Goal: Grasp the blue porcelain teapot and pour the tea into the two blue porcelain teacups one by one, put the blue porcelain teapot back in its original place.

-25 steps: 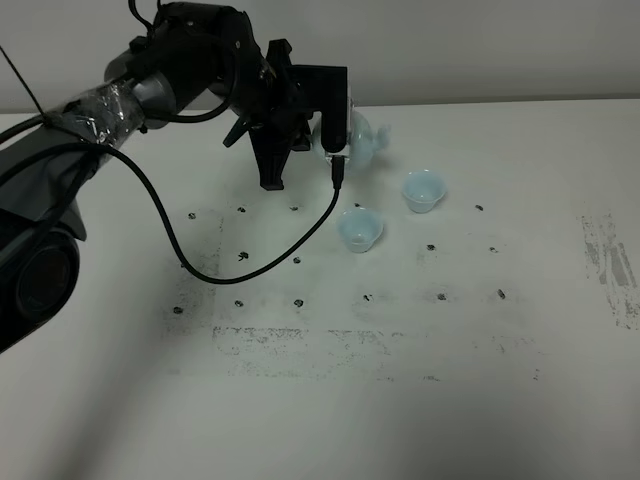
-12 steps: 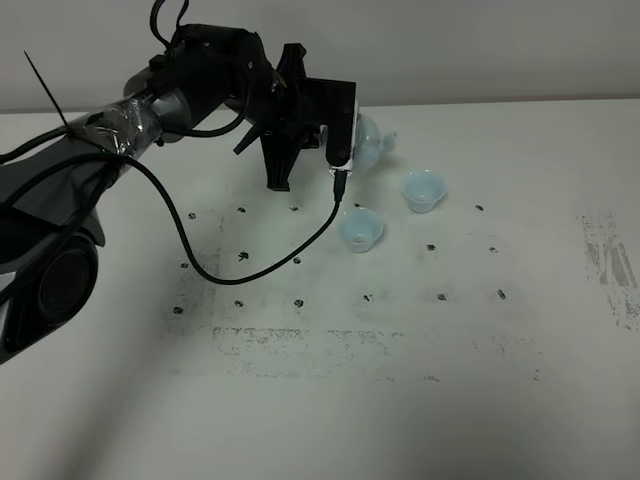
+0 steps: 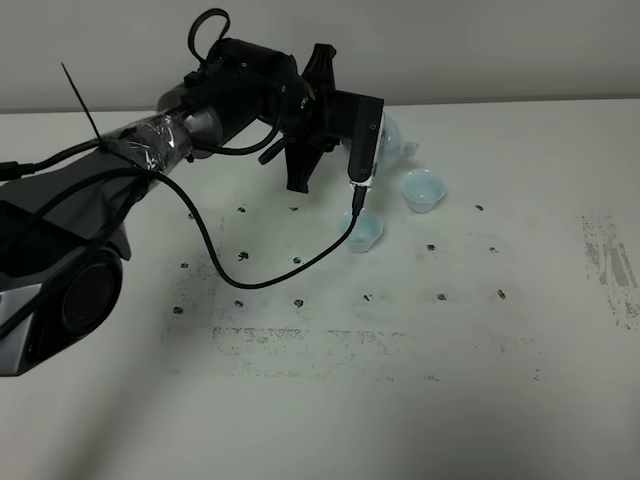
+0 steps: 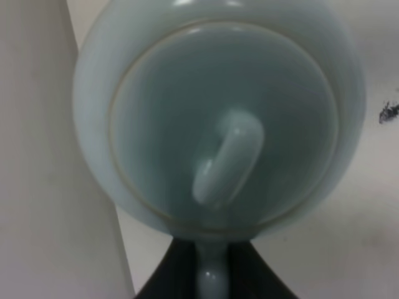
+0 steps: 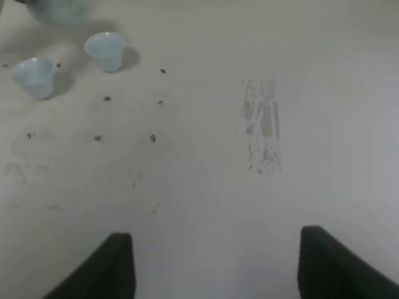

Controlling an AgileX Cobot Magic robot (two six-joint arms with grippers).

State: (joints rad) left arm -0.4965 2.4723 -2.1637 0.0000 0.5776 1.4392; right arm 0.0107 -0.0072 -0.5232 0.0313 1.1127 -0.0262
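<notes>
My left gripper (image 3: 372,142) is shut on the handle of the blue porcelain teapot (image 3: 393,140) and holds it in the air, just behind and left of the far teacup (image 3: 422,189). The near teacup (image 3: 363,231) stands below the gripper, partly behind its cable. In the left wrist view the teapot's lid (image 4: 218,118) fills the frame, and dark fingers (image 4: 168,283) clamp its handle. The right wrist view shows both teacups (image 5: 35,76) (image 5: 106,51) and the teapot's underside (image 5: 59,9) far off. My right gripper (image 5: 218,274) is open and empty over the table.
The white table (image 3: 420,330) carries rows of small black marks and a scuffed grey patch (image 3: 612,265) at the right. The left arm's black cable (image 3: 250,275) hangs in a loop over the table's left half.
My left arm has carried the teapot to the right, closer to the two teacups. The cups have not moved.
</notes>
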